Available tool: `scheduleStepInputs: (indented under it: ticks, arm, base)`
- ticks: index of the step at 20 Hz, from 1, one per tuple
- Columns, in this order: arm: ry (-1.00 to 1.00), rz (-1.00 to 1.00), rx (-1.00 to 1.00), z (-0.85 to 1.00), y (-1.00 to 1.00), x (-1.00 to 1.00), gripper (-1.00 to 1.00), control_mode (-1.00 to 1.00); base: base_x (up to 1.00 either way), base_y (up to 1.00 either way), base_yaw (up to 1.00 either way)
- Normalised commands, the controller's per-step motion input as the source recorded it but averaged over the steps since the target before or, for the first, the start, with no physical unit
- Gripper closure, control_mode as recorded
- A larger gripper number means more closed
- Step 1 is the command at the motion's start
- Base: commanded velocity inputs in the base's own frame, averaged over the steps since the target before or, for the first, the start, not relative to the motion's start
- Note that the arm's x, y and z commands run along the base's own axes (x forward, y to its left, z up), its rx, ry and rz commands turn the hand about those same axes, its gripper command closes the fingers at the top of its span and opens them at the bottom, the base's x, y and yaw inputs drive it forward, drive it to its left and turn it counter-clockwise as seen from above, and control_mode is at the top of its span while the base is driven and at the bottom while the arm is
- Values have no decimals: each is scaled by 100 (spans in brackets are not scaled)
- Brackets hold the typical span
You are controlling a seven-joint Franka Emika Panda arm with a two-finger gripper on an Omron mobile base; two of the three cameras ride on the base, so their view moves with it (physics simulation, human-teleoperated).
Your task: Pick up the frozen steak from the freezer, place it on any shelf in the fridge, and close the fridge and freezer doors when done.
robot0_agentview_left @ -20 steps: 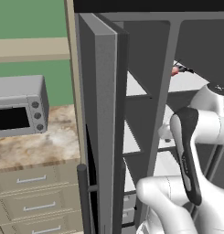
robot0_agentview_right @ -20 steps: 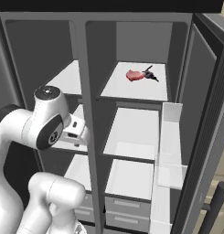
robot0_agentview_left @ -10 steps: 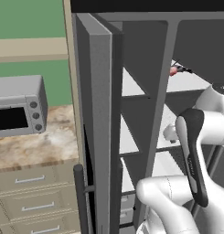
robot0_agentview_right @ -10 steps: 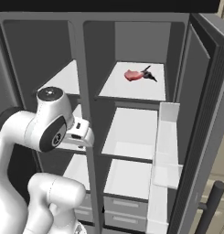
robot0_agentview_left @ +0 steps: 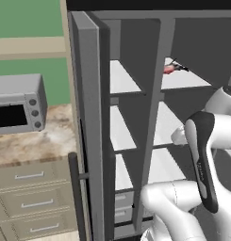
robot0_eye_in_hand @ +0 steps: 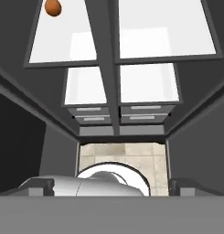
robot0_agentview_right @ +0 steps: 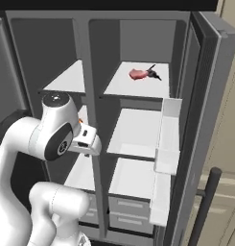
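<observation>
Item 1: steak [robot0_agentview_right: 136, 74], one, a flat red-pink slab lying on the top shelf [robot0_agentview_right: 133, 89] of the wider, bin-doored compartment, toward 12 o'clock in the right base view. A thin dark item [robot0_agentview_right: 153, 72], kind not clear, touches its 3 o'clock edge. Handling, as judged: frozen, so stiff and light, likely slick on its faces. It is best pinched across the short width at an exposed edge, away from the dark item. Since it rests in the fridge section, a further hold looks unneeded. Item 2: pincer [robot0_eye_in_hand: 112, 186], one, tips set wide apart with nothing between them, aimed down at the lower shelves and drawer fronts. Item 3: doors, two, both standing open: the freezer door [robot0_agentview_left: 86, 117] at 9 o'clock in the left base view, with its bar handle [robot0_agentview_left: 77, 188], and the fridge door [robot0_agentview_right: 205, 96] at 3 o'clock in the right base view, carrying white bins [robot0_agentview_right: 167, 139]. Closing both appears to be the remaining work. Item 4: white shelves in the fridge section, three counted. Item 5: round orange item [robot0_eye_in_hand: 53, 7], one, on a freezer shelf. Item 6: toaster oven [robot0_agentview_left: 18, 108], one, on the table [robot0_agentview_left: 37, 141], with three drawers below it.
</observation>
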Motion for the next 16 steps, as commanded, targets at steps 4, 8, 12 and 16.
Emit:
scheduleStepInputs:
  ticks: [4, 8, 12, 16]
  arm:
    - [0, 0, 0, 0, 0, 0, -100, 100]
    - [0, 0, 0, 0, 0, 0, -100, 100]
    - [0, 0, 0, 0, 0, 0, -100, 100]
    - [0, 0, 0, 0, 0, 0, -100, 100]
  base:
    - [-62, -2, 0]
    - [-49, -31, 0]
    - [-46, -21, 0]
    - [-39, -19, 0]
